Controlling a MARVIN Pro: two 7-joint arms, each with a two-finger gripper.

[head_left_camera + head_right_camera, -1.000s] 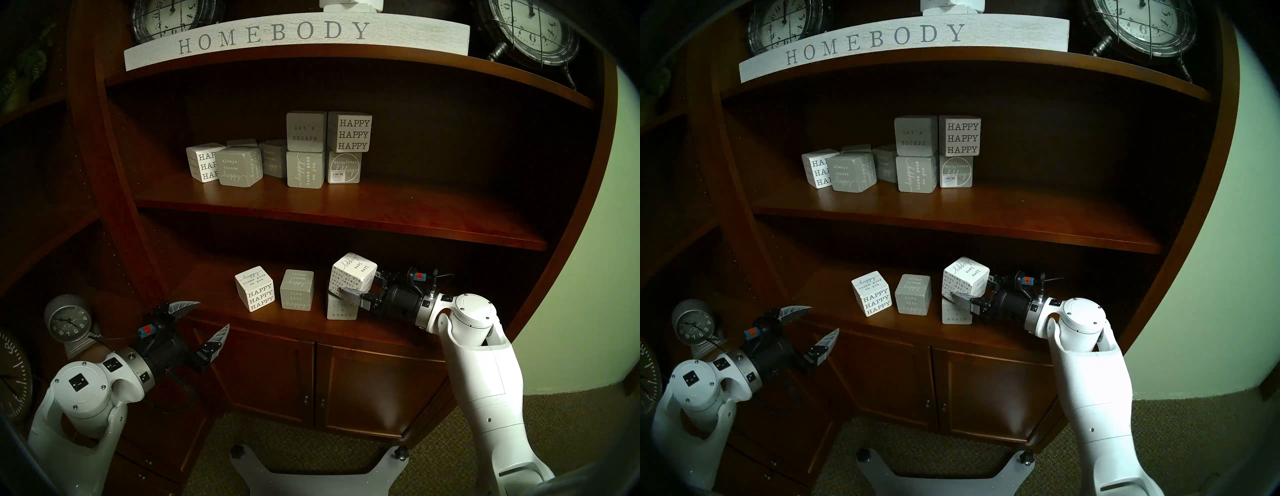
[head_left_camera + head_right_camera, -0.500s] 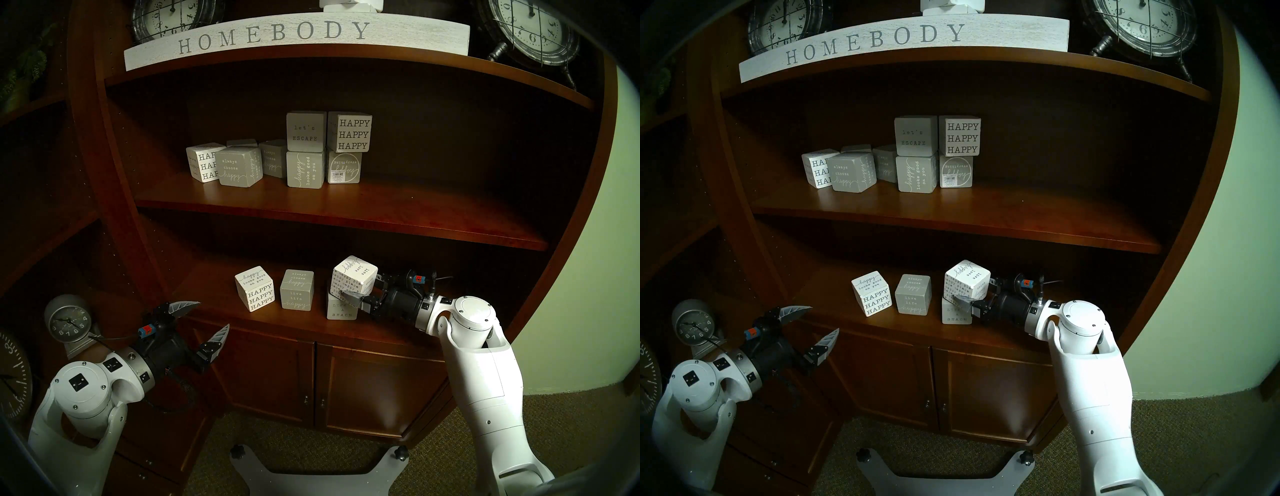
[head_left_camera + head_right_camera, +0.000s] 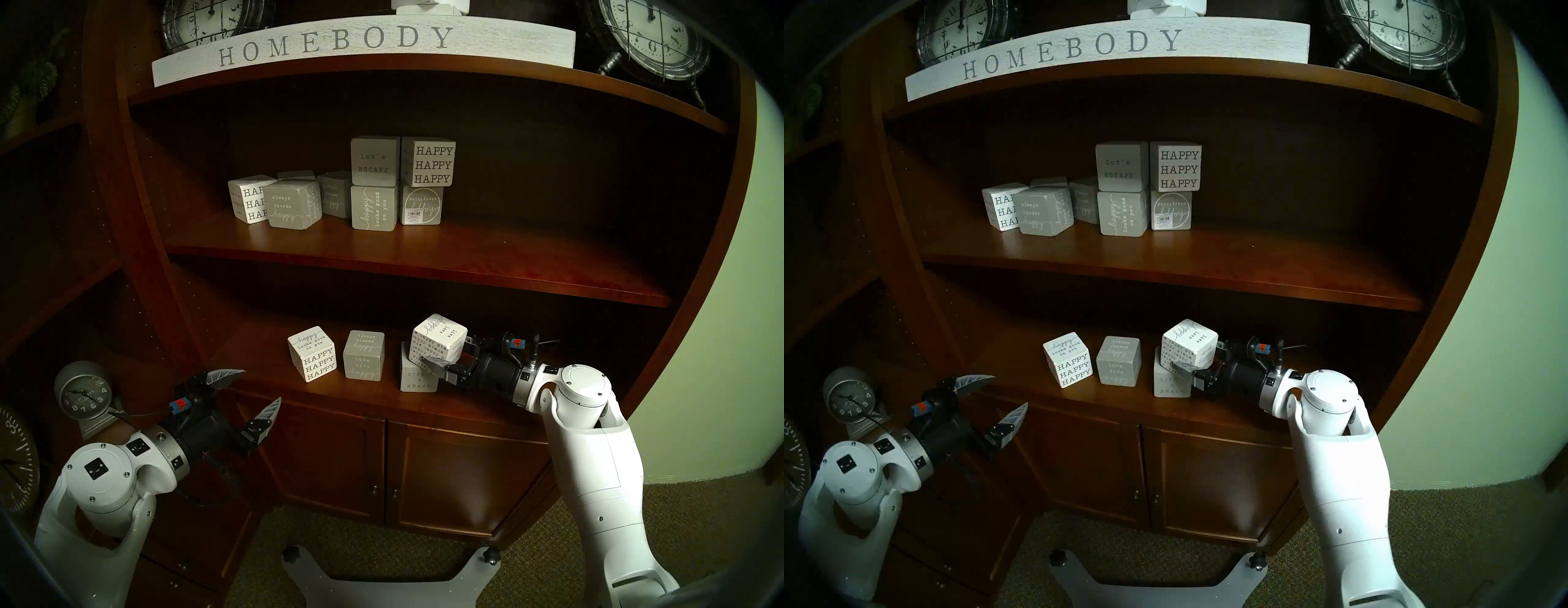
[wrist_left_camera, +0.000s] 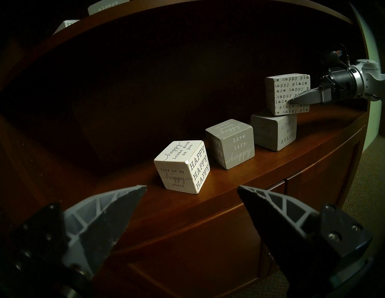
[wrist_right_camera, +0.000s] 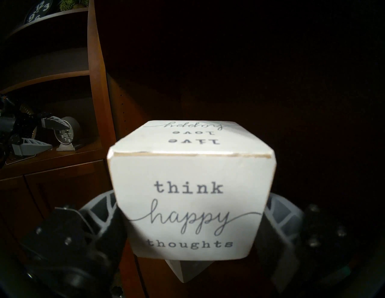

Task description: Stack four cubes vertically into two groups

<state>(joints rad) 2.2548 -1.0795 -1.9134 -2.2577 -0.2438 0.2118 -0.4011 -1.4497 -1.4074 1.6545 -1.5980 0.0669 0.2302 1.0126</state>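
Four cubes are on the lower shelf (image 3: 339, 399). The white "HAPPY HAPPY HAPPY" cube (image 3: 312, 354) stands at the left, and the grey "live life happy" cube (image 3: 364, 356) is beside it. The pale grey "LIFE'S A BEACH" cube (image 3: 418, 378) is at the right. On top of it rests the white "think happy thoughts" cube (image 3: 439, 339), turned and overhanging to the right. My right gripper (image 3: 445, 351) reaches in from the right, its fingers (image 5: 100, 210) pressed on both sides of that cube. My left gripper (image 3: 262, 385) hangs open, left of the shelf's front edge and below it.
The upper shelf (image 3: 424, 254) holds several more word cubes, some stacked in twos. A HOMEBODY sign (image 3: 339, 42) and clocks stand above. A small clock (image 3: 82, 392) sits beside my left arm. Cabinet doors (image 3: 382, 467) lie below the lower shelf.
My right gripper and the white cube have sunk slightly and shifted a little to the right on the BEACH cube. The left arm has not moved.
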